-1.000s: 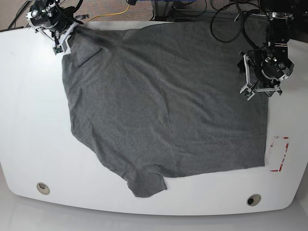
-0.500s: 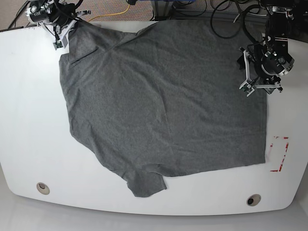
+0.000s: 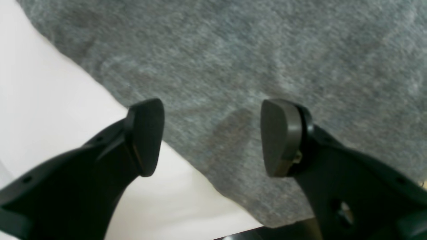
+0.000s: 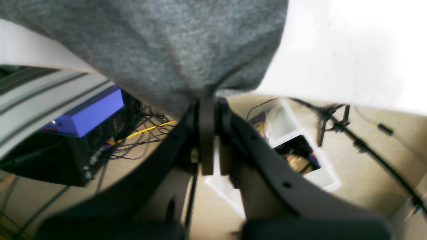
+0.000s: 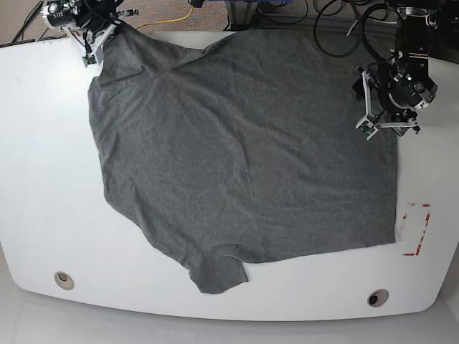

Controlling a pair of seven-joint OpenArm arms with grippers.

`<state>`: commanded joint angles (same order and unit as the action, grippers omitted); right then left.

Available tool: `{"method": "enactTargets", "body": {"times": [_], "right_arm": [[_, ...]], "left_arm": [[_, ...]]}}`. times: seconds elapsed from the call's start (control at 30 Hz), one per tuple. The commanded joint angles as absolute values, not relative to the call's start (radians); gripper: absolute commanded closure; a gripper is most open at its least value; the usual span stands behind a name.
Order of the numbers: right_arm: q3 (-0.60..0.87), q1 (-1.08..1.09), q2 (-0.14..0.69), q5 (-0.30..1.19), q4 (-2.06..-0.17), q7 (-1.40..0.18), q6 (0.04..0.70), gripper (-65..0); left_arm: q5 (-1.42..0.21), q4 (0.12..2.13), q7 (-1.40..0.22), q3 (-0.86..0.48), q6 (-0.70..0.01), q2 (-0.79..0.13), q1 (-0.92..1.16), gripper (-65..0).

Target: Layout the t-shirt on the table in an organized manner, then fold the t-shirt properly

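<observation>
Pinching a corner of the t-shirt (image 4: 186,43), the right gripper (image 4: 207,110) has its fingers (image 4: 206,133) clenched tight on the cloth, which is bunching just above the tips; floor and cables are showing below them, so this grip is sitting at or past the table (image 5: 43,158) edge. The left gripper (image 3: 213,136) is hovering with fingers (image 3: 146,133) spread apart, nothing between them, grey cloth lying under and beyond the tips and bare white top beside the near finger. Outward from both, the t-shirt is lying mostly flat across the table in the base view, one sleeve sticking out toward the front edge, and the hem is running near the red tape (image 5: 418,229). Layout looks nearly done but is skewed; squaring up and all folding are probably left.
</observation>
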<state>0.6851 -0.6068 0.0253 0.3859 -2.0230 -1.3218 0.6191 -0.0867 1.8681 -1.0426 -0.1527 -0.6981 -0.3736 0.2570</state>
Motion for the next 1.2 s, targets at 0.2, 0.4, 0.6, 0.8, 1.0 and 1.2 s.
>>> {"method": "enactTargets", "body": {"times": [0.2, 0.4, 0.6, 0.8, 1.0, 1.2], "right_arm": [[0.691, -0.622, 0.008, 0.469, -2.025, -1.322, 0.53, -29.2], [0.734, -0.641, 0.012, 0.495, -2.026, -1.311, 0.435, -33.1], [0.814, -0.57, 0.062, 0.504, -2.026, -1.311, 0.427, -33.1], [0.812, -0.489, 0.073, 0.504, -2.026, -1.328, 0.43, -33.3], [0.799, -0.392, 0.114, 0.503, -2.011, -1.328, 0.43, -33.3], [0.773, -0.3, 0.153, 0.495, -1.952, -1.325, 0.43, -33.3]], "left_arm": [[-0.087, 1.868, -1.043, -0.153, -0.698, -0.374, 0.257, -42.1], [-0.085, 1.867, -1.043, -0.153, -0.698, -0.377, 0.257, -42.2], [-0.085, 1.865, -1.043, -0.151, -0.698, -0.375, 0.257, -42.2], [-0.085, 1.844, -1.043, -0.151, -0.698, -0.375, 0.254, -42.2], [-0.087, 1.81, -1.04, -0.151, -0.698, -0.374, 0.252, -42.2], [-0.087, 1.81, -1.04, -0.151, -0.698, -0.374, 0.252, -42.2]]}}
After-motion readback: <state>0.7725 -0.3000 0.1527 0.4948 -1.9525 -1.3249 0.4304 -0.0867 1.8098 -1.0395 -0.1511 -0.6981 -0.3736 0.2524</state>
